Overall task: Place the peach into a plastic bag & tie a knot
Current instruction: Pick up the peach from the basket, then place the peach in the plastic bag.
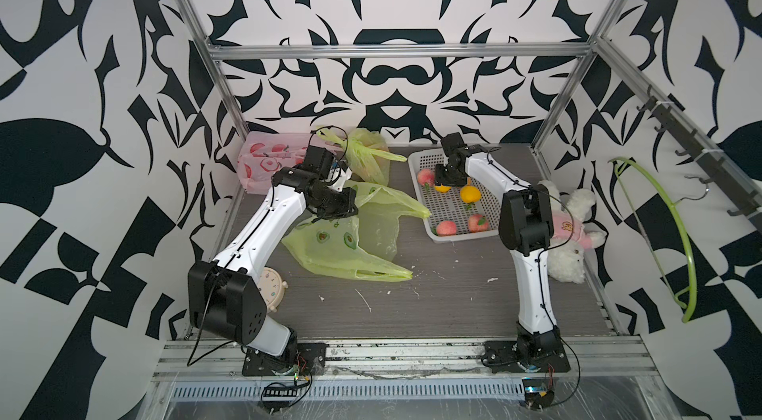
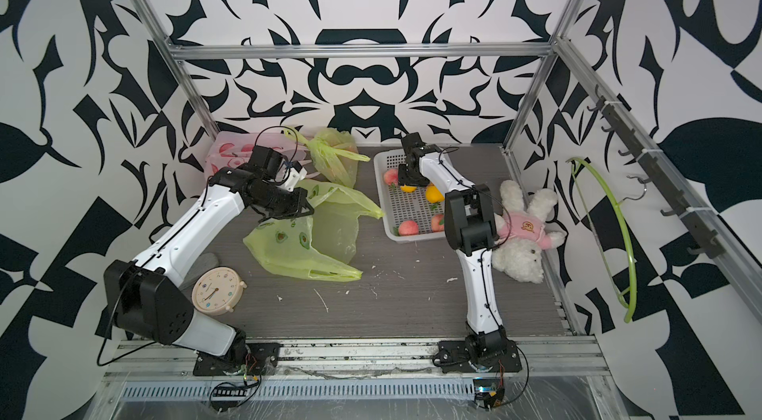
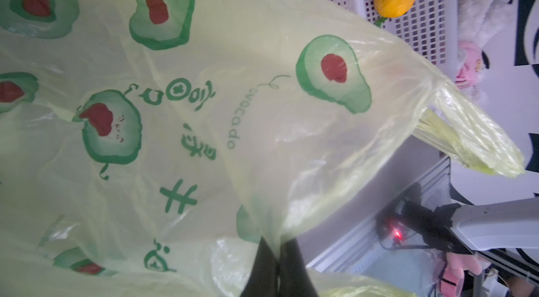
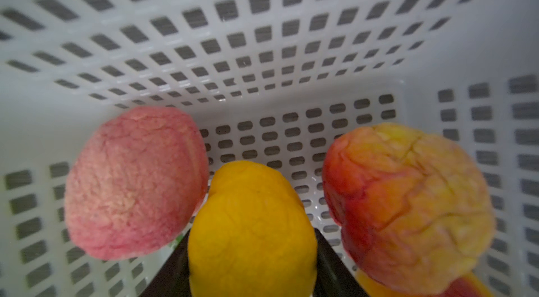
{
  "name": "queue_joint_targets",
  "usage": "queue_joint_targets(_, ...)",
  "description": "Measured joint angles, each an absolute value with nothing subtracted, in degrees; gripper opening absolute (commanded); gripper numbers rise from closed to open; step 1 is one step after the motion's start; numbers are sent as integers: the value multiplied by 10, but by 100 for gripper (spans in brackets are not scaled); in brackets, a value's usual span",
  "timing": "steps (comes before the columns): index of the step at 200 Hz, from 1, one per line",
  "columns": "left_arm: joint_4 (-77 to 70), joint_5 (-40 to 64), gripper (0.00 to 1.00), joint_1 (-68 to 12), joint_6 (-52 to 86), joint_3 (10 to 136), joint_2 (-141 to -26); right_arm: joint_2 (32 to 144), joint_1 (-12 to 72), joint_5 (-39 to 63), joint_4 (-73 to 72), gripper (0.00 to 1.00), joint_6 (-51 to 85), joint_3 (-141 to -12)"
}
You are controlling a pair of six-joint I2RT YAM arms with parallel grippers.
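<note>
Progress: nothing bagged or knotted yet. Green plastic bag (image 3: 204, 135) is pinched in the left hand (image 3: 278, 249) and held up over the bench's (image 1: 433, 306) left half. By the basket's far left corner, the right hand (image 4: 252, 234) is closed around a yellow fruit (image 4: 250, 199) in the white basket (image 4: 262, 47). A pink peach (image 4: 134, 184) and a red-yellow peach (image 4: 408, 208) lie either side of it. "avocado" can be read on the bag; the other characters can't.

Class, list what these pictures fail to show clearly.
1. Right gripper: right wrist view, jaws cut off by the lower edge; grip on round yellow fruit unclear.
2. Pink fruit-print plastic bag: both top views, left arm hides part.
3. White plush rabbit: both top views, right arm hides part.
</note>
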State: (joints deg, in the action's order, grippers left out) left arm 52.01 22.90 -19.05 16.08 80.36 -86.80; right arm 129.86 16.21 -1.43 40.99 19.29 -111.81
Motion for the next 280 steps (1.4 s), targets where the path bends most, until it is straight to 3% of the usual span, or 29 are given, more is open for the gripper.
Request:
queue_joint_targets(24, 496, 260, 0, -190, 179, 805, -871, 1227, 162, 11, 407, 35, 196, -1044)
queue_joint_targets(55, 465, 288, 0, -186, 198, 818, -891, 1051, 165, 69, 397, 32, 205, -945)
queue_joint_targets(95, 444, 302, 0, -183, 216, 825, -898, 854, 229, 138, 385, 31, 195, -930)
queue_joint_targets(139, 424, 315, 0, -180, 236, 830, -900, 853, 363, 182, 412, 30, 178, -961)
queue_joint_targets(157, 415, 321, 0, -179, 246, 830, -900, 894, 373, 182, 427, 40, 179, -960)
queue_joint_targets(205, 371, 352, 0, -176, 279, 830, -900, 992, 370, 185, 436, 82, 181, -960)
queue_joint_targets(241, 343, 364, 0, -175, 294, 823, -900, 968, 370, 182, 432, 83, 184, -957)
queue_joint_targets(280, 328, 367, 0, -164, 300, 806, -900, 812, 307, 166, 415, 76, 185, -890)
